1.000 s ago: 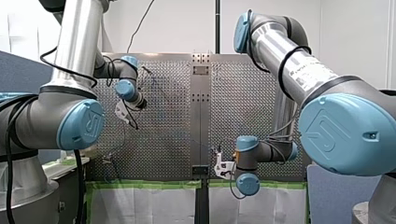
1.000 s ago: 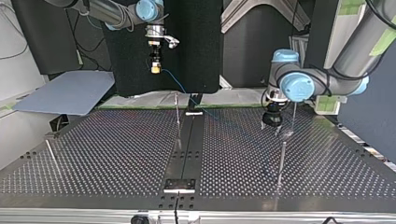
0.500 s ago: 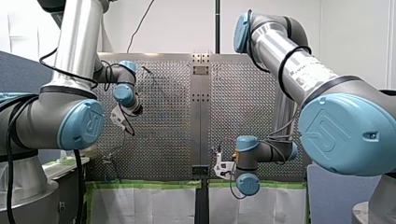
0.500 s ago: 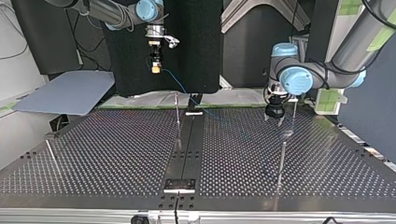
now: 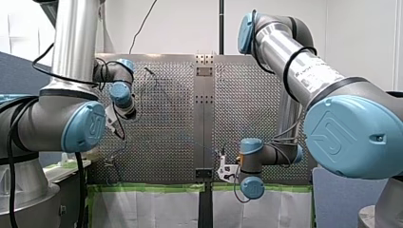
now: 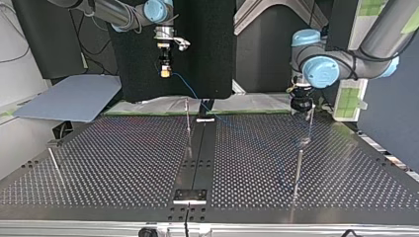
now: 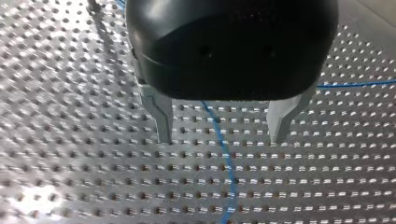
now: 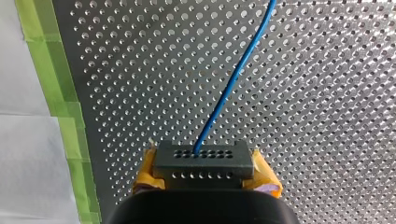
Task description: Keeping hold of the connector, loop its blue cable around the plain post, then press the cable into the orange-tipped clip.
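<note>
Perforated metal table [image 6: 123, 163] fills the workspace, with slim upright metal posts [image 6: 298, 170] standing out of it. My right hand [image 6: 165, 73], raised well above the table's far edge in the top view, is clamped by its yellow pads [image 8: 264, 179] on the black rectangular connector [image 8: 204, 160]. From the connector the thin blue cable [image 8: 233, 79] runs away across the holes. My left hand [image 7: 220, 140] hovers over the table with its metal fingers [image 7: 161, 116] apart and nothing gripped; the cable lies on the table under the gap.

I judge the looping not yet begun. I cannot tell which post is plain and which carries the orange tip. To do it well, the right hand should grip firmly and carry the connector low around the post with some slack, so the cable neither tugs loose nor rides over the post's top.
</note>
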You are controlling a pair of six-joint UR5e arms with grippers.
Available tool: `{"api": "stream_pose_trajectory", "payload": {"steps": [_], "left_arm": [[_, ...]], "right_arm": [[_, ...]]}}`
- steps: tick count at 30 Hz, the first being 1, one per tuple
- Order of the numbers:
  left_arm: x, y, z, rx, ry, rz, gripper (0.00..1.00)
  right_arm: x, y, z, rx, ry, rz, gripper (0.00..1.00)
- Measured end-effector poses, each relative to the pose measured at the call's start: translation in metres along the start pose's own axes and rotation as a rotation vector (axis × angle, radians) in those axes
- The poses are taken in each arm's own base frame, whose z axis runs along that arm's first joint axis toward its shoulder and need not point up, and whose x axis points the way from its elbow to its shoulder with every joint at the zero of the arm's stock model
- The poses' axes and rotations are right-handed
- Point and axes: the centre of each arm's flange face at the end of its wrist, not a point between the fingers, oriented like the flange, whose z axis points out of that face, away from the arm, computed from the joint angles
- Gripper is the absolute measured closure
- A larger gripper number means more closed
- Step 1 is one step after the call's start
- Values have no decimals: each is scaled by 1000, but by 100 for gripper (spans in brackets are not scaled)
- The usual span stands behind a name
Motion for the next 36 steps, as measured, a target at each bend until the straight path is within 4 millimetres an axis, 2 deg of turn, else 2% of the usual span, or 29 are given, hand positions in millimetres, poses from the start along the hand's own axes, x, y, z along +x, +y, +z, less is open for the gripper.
{"api": "stream_pose_trajectory", "payload": {"steps": [9,21,28,36], "left_arm": [[-57,-35,-17,-21,-117,77,0],[-126,-89,-60,11,-218,181,0],[-168,-126,-100,38,-286,242,0],[-200,-161,-152,49,-359,294,0]], "right_arm": [[0,-1,0,1,0,0,100],[0,-1,1,1,0,-2,100],[0,-1,3,5,0,-1,100],[0,-1,4,5,-1,0,100]]}}
